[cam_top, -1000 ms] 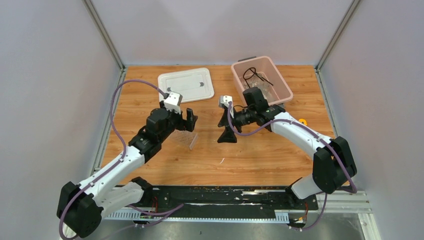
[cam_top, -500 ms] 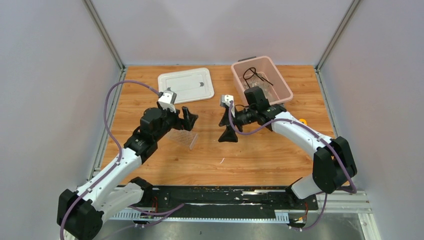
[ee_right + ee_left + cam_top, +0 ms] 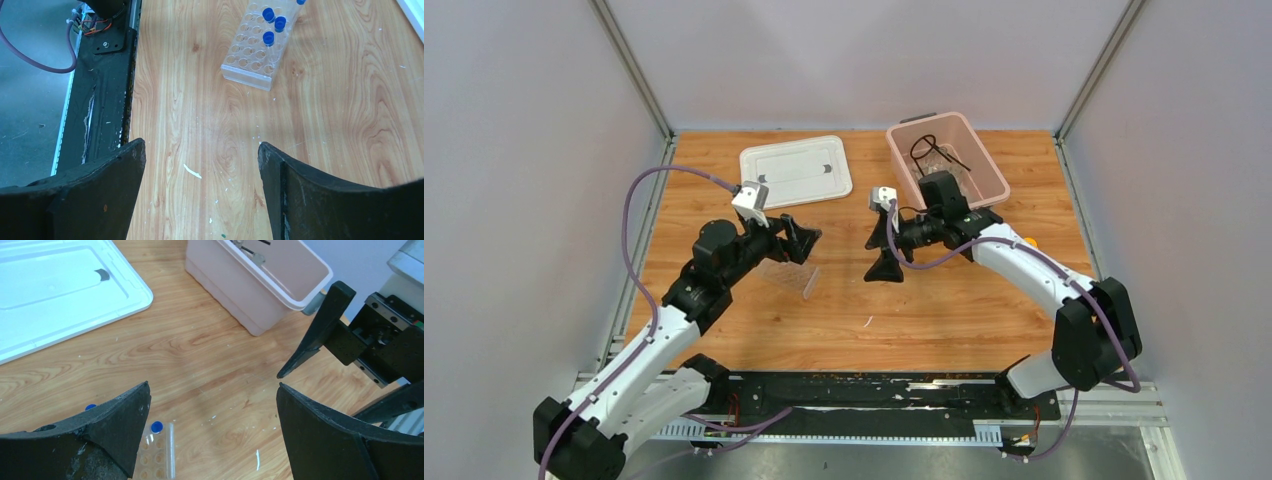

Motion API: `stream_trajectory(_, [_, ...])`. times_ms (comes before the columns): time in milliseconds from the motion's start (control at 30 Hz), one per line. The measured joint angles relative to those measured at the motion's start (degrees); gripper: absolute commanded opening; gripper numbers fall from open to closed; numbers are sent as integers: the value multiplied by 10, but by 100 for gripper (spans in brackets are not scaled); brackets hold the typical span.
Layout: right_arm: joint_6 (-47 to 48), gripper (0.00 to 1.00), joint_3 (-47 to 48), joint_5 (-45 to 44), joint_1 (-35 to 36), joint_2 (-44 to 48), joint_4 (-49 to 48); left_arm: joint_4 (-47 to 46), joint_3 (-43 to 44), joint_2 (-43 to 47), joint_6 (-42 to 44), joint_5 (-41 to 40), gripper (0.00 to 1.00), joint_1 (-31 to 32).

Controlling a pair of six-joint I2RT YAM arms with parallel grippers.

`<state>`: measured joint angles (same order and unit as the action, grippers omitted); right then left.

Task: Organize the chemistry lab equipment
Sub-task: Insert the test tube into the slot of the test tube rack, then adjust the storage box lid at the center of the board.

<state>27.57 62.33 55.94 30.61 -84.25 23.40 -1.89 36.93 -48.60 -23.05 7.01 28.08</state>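
A clear tube rack [image 3: 789,275] lies on the wooden table left of centre, with tiny blue-capped tubes [image 3: 274,22] standing at one end. My left gripper [image 3: 802,242] hovers open well above the rack's far edge, holding nothing. In the left wrist view the rack [image 3: 161,455] shows beside the left finger, below the open gripper [image 3: 214,386]. My right gripper [image 3: 882,248] hangs open and empty over bare wood to the rack's right. It looks down at the table [image 3: 200,145], the rack [image 3: 257,47] ahead of it. A black wire ring tripod [image 3: 927,148] lies in the pink bin [image 3: 996,180].
The bin's white lid [image 3: 796,170] lies flat at the back, left of the bin. A small orange object [image 3: 1029,241] sits by the right forearm. A white sliver [image 3: 192,171] lies on the wood between the right fingers. The black base rail [image 3: 105,75] runs along the near edge.
The left arm drew back and leftward, its gripper opening a little wider and tilting over the rack. The right gripper shifted slightly right, toward the bin.
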Motion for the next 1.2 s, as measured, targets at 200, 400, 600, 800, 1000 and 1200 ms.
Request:
stream_trajectory(200, [2, 83, 0, 2, -13, 12, 1, 0, 0, 33, -14, 12, 100, -5])
stream_trajectory(400, [2, 83, 0, 9, -32, 25, 2, 3, 0, 53, -17, 17, 100, -25])
stream_trajectory(600, [2, 83, 2, 14, -66, 47, 6, 22, 10, 45, -28, 54, 100, -87])
stream_trajectory(800, [-6, 99, 11, 32, -128, 73, 13, 40, 43, 35, -50, 100, 100, -152])
stream_trajectory(1000, [-19, 99, 22, 58, -211, 99, 20, 82, 79, 35, -49, 105, 100, -164])
stream_trajectory(1200, [-30, 99, 24, 63, -275, 135, 31, 161, 130, 38, -16, 93, 100, -164])
